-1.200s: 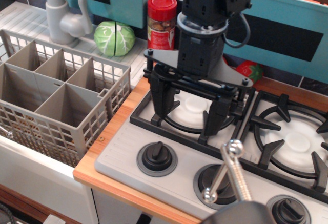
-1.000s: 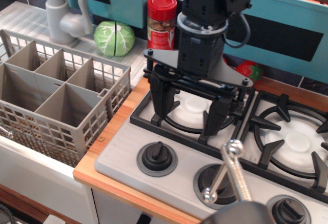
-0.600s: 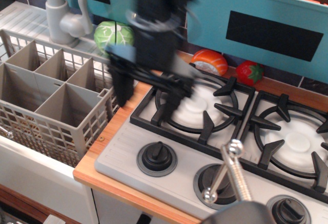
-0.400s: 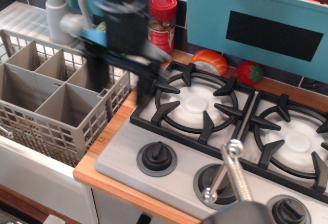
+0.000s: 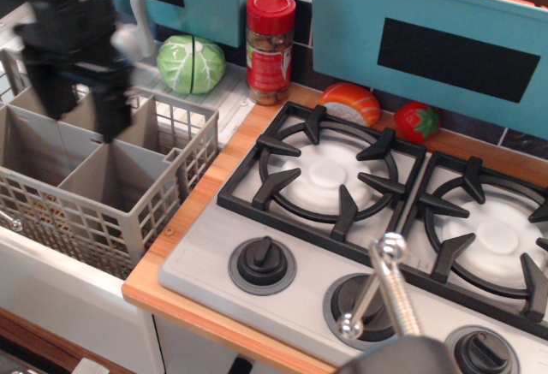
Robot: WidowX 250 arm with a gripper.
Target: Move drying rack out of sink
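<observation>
The drying rack (image 5: pixel 103 190), a grey-beige lattice basket with inner dividers, sits in the sink (image 5: pixel 60 293) at the left; only the sink's white front shows, and its floor is hidden by the rack. My black gripper (image 5: pixel 79 110) is blurred by motion. It hangs over the rack's back compartments with its two fingers (image 5: pixel 111 113) spread apart and pointing down, holding nothing. It covers most of the grey tap (image 5: pixel 137 36) behind it.
A green cabbage (image 5: pixel 191 63) and a red-lidded spice jar (image 5: pixel 270 44) stand behind the rack. A sushi piece (image 5: pixel 348 103) and a strawberry (image 5: pixel 417 121) lie behind the grey stovetop (image 5: pixel 377 211) with black grates. A metal rod (image 5: pixel 385 293) juts up at the front.
My gripper has swept left from above the left burner, across the counter edge, to above the rack's back compartments. Its fingers stayed spread. The rack has not moved.
</observation>
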